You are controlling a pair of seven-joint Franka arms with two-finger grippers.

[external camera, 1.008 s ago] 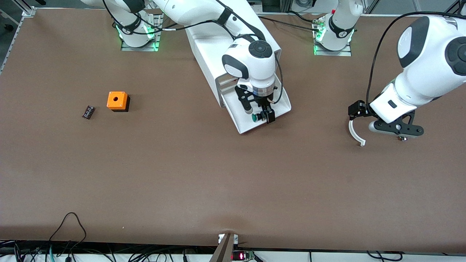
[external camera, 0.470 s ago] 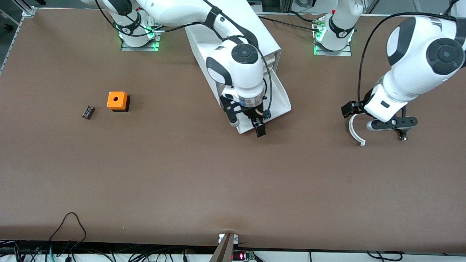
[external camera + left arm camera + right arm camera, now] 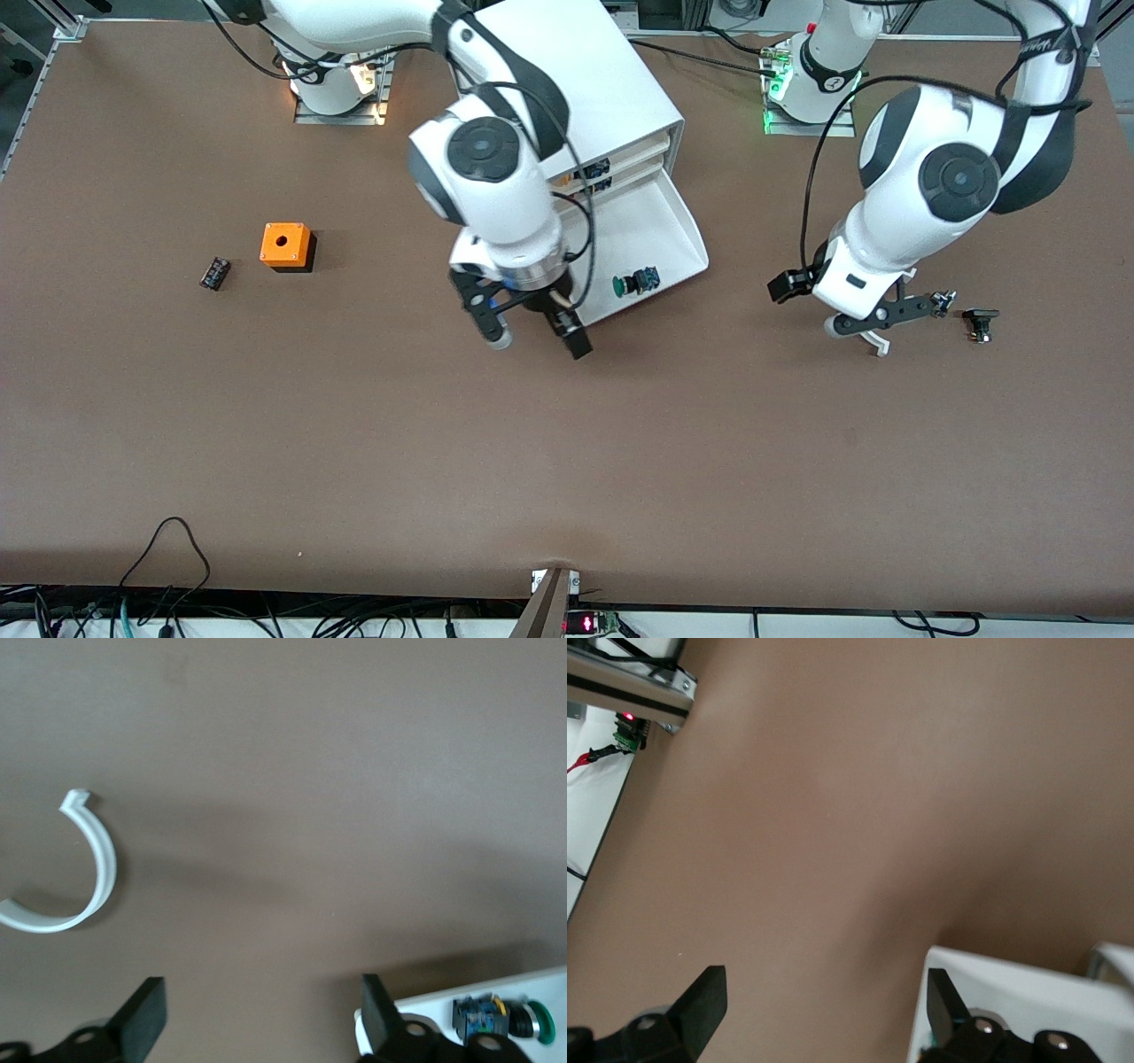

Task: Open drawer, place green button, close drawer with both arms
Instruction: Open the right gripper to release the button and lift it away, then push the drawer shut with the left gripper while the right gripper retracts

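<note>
Brown table (image 3: pixel 372 443) — matte, bare over most of its face. Directly on it: white cabinet (image 3: pixel 585 80) between the arm bases; orange box (image 3: pixel 285 245) and a small dark part (image 3: pixel 214 272) beside it, toward the right arm's end; white curved strip (image 3: pixel 84 877) and all-black button (image 3: pixel 980 322) toward the left arm's end.

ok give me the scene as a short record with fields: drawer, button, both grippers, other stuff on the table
drawer: wide shallow white plastic tray drawer, pulled out of the boxy white cabinet
button: small green-capped push button lying in the drawer, near its front edge
right gripper: open, empty, over the table at the drawer's front corner
left gripper: open, empty, over a curved white plastic strip
other: orange box with a hole, small dark part, all-black button
</note>
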